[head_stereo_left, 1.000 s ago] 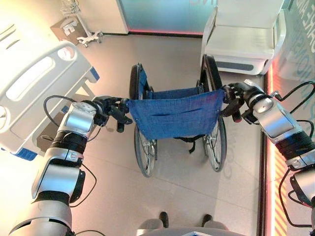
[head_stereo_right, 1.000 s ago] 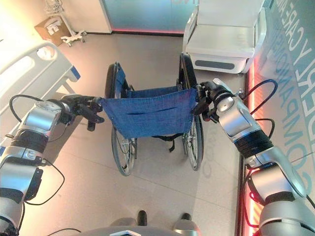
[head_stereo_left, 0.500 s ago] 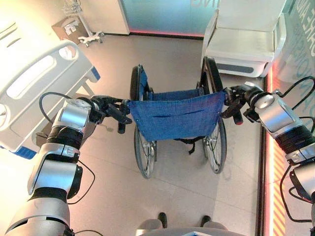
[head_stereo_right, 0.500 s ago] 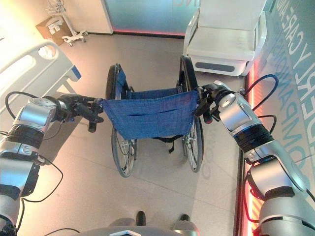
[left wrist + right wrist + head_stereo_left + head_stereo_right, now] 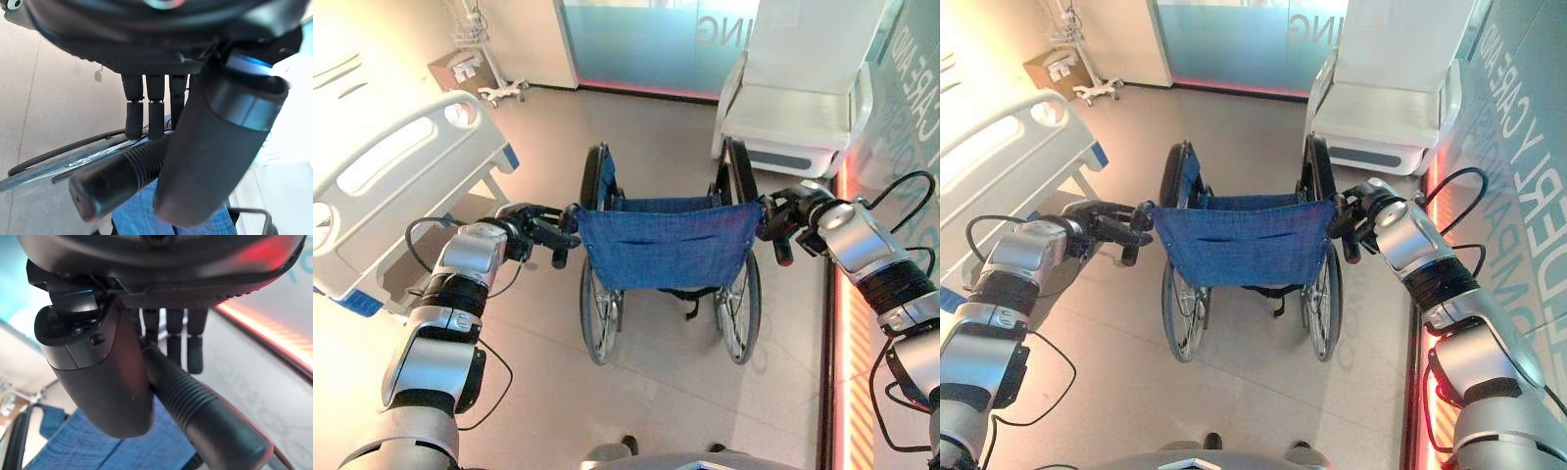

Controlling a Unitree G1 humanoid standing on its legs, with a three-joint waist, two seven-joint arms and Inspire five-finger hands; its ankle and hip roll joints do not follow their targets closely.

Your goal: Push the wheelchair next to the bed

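Nearest the camera, the two silver-grey arms reach forward to the back of a wheelchair (image 5: pixel 664 257) that stands on the pale tiled floor (image 5: pixel 656 392). The left robot hand (image 5: pixel 536 231) is still closing on the wheelchair's left push handle (image 5: pixel 115 178); in the left wrist view the thumb lies across the ribbed black grip and the fingers (image 5: pixel 134 117) stretch nearly straight behind it. The right robot hand (image 5: pixel 781 217) is likewise still closing on the right push handle (image 5: pixel 195 409), with the thumb over the ribbed grip and the fingers (image 5: pixel 194 350) nearly straight behind it.

Between the hands stretches the blue fabric backrest (image 5: pixel 666 245), with a stitched pocket across it. Below it stand the two large spoked wheels (image 5: pixel 594 313), and beyond the backrest the black tyres and the blue seat edges show.

To the robot's left, near the wheelchair but apart from it, stands a white hospital bed (image 5: pixel 391 186) with a moulded side rail and blue corner bumpers. Farther off on the right is a white reclining chair (image 5: pixel 798 108). At the far left, by the wall, a cardboard box (image 5: pixel 460 69) sits beside a wheeled stand (image 5: pixel 484 59), and a frosted blue-green glass panel (image 5: pixel 646 44) closes the room's far side.
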